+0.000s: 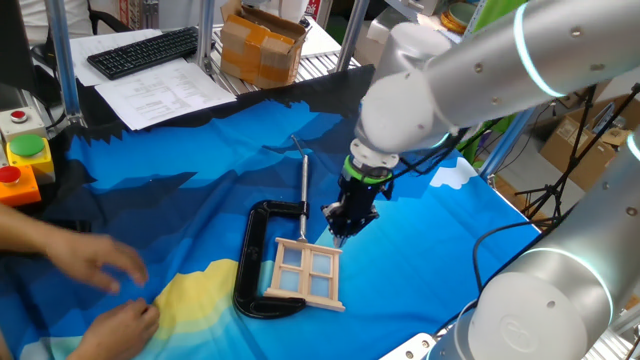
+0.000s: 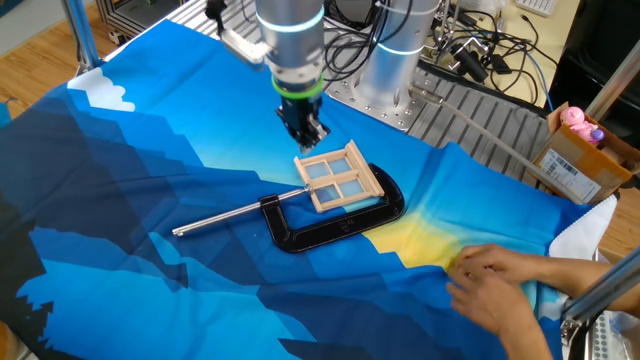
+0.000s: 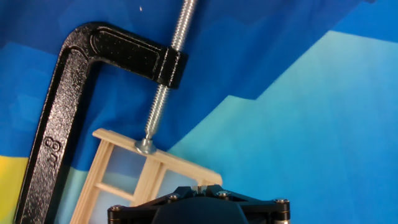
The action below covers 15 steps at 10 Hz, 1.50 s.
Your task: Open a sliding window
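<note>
The sliding window [image 1: 308,272] is a small light wood frame with four bluish panes, lying flat on the blue cloth. It is held between the jaws of a black C-clamp [image 1: 255,270] whose screw rod [image 1: 304,190] presses on its edge. It also shows in the other fixed view [image 2: 340,177] and the hand view [image 3: 143,168]. My gripper [image 1: 340,228] stands at the window's far corner, also seen from the other side [image 2: 305,133]. In the hand view my gripper [image 3: 200,185] has its fingers nearly together, with nothing between the tips.
A person's hands [image 1: 100,265] rest on the cloth at the near left, also in the other fixed view [image 2: 500,280]. A button box [image 1: 25,160], a keyboard [image 1: 145,50] and a cardboard box [image 1: 262,45] sit beyond the cloth.
</note>
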Each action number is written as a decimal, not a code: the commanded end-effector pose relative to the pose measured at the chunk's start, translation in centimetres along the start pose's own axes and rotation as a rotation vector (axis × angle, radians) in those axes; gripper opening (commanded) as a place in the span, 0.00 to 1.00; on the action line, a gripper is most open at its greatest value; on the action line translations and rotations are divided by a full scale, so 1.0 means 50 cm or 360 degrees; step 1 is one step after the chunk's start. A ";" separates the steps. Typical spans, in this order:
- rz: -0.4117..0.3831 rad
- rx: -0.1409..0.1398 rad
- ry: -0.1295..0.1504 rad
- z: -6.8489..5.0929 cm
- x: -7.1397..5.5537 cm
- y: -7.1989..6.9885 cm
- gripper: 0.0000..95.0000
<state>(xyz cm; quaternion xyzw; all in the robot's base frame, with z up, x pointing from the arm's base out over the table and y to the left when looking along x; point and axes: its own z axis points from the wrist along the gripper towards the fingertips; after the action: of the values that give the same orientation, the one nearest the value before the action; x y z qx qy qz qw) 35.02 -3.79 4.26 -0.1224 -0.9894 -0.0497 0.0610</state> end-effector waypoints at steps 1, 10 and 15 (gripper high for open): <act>0.0007 -0.0001 0.0045 0.000 0.005 0.004 0.00; 0.0019 0.0001 0.0063 0.005 0.005 0.007 0.00; 0.0016 0.0003 0.0063 0.005 0.005 0.006 0.00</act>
<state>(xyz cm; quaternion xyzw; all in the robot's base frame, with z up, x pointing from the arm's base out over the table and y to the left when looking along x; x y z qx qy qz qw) 34.84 -3.41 4.07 -0.1262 -0.9874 -0.0511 0.0811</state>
